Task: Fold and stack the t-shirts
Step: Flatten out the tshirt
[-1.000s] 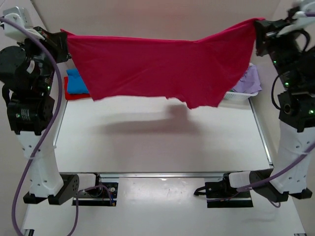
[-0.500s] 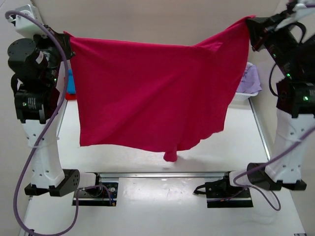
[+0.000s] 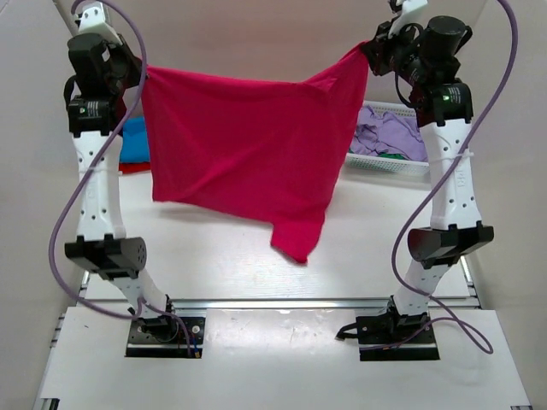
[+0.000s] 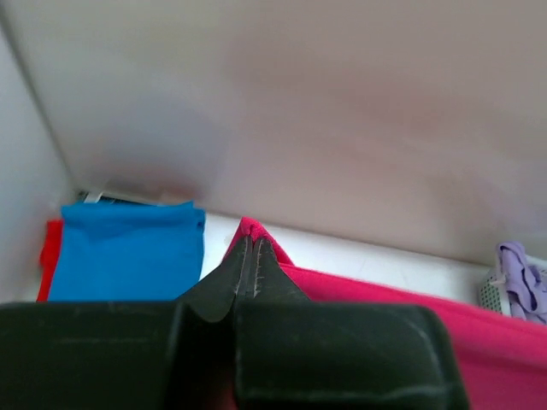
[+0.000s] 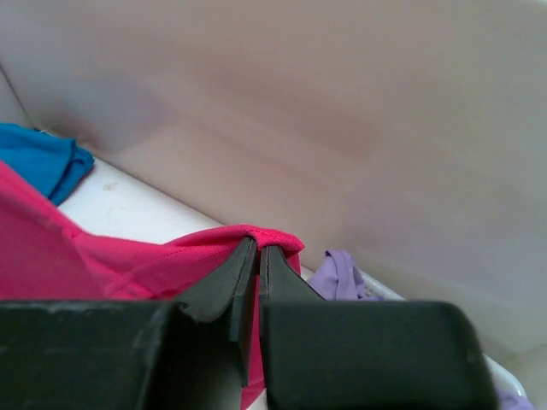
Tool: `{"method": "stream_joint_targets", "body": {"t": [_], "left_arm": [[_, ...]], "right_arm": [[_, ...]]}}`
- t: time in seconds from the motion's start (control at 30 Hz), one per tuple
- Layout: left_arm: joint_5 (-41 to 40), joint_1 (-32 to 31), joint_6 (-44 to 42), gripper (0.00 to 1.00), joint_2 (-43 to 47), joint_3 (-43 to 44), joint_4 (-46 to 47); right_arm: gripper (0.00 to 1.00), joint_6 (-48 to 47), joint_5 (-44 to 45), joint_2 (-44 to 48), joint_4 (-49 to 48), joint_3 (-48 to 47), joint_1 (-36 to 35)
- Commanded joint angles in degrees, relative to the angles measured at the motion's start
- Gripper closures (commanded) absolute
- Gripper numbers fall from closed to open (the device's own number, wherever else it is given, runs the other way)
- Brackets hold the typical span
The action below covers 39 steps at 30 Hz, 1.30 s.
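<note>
A plain pale beige wall [image 3: 256,34] closes the far side and meets a lighter side wall [image 4: 21,188] in the left corner. In front of it stands a flat white table top [image 3: 214,256] with a silver metal rail [image 3: 282,303] along its near edge. The light is soft and even.

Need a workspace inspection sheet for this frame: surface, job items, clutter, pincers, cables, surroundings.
Surface: white table, metal rail along its near edge.
Job's things: crimson-pink cloth t-shirt stretched in the air between both arms, one lower corner hanging near the table, contact unclear; folded blue cloth shirt on a red cloth shirt, far left.
Clutter: white slatted plastic basket, far right, holding lilac cloth.
Grippers: left pincer and right pincer each shut on a top corner of the t-shirt.
Cables: purple cables loop loosely off both arms.
Surroundings: beige wall; nothing else seen.
</note>
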<state>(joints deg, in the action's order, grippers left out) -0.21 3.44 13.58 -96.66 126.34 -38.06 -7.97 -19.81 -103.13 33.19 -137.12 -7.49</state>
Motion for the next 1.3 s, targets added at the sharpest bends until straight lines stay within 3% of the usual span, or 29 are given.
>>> {"method": "stream_joint_targets", "body": {"t": [0.0, 0.13, 0.2, 0.33, 0.4, 0.6, 0.7, 0.93, 1.07, 1.2, 1.27], "left_arm": [[5.3, 2.2, 1.2, 1.0, 0.4, 6.6, 5.7], [7.3, 6.0, 3.7, 1.0, 1.3, 8.1, 9.4], [6.6, 5.1, 2.8, 1.0, 2.1, 7.3, 8.4], [4.7, 3.5, 0.6, 1.0, 4.5, 4.2, 4.4], [4.5, 3.1, 0.6, 1.0, 7.4, -1.0, 3.8], [5.2, 4.3, 2.8, 1.0, 26.4, -39.3, 10.9], [1.7, 3.1, 2.1, 1.0, 34.7, -50.0, 10.2], [-1.5, -5.1, 3.6, 1.0, 48.2, -65.2, 3.0], [-6.2, -9.9, 5.4, 1.0, 52.9, -73.4, -0.6], [-5.2, -11.4, 5.8, 1.0, 55.9, -80.3, -2.1], [-4.7, -12.0, 6.8, 1.0, 57.5, -83.4, -2.3]], "right_arm": [[1.0, -0.5, 0.2, 2.5, -10.8, -5.6, 0.9], [1.0, 3.7, -5.7, 5.9, -14.2, -4.1, 7.3], [1.0, 4.8, -7.2, 8.0, -14.6, -0.7, 9.1], [1.0, 1.1, -5.5, 11.0, -12.1, 8.4, 7.9], [1.0, -0.3, -3.0, 13.4, -12.3, 14.8, 4.9], [1.0, -0.8, 1.3, 23.7, -15.3, 43.7, 0.2], [1.0, -0.6, 3.2, 29.8, -14.8, 54.5, -1.5], [1.0, 2.9, 4.4, 41.9, -9.9, 74.3, -3.2], [1.0, 5.3, 4.0, 46.7, -5.4, 80.2, -3.8], [1.0, 8.0, 5.6, 52.1, 0.5, 85.9, -6.4], [1.0, 9.7, 4.4, 54.8, 3.3, 88.8, -4.5]]}}
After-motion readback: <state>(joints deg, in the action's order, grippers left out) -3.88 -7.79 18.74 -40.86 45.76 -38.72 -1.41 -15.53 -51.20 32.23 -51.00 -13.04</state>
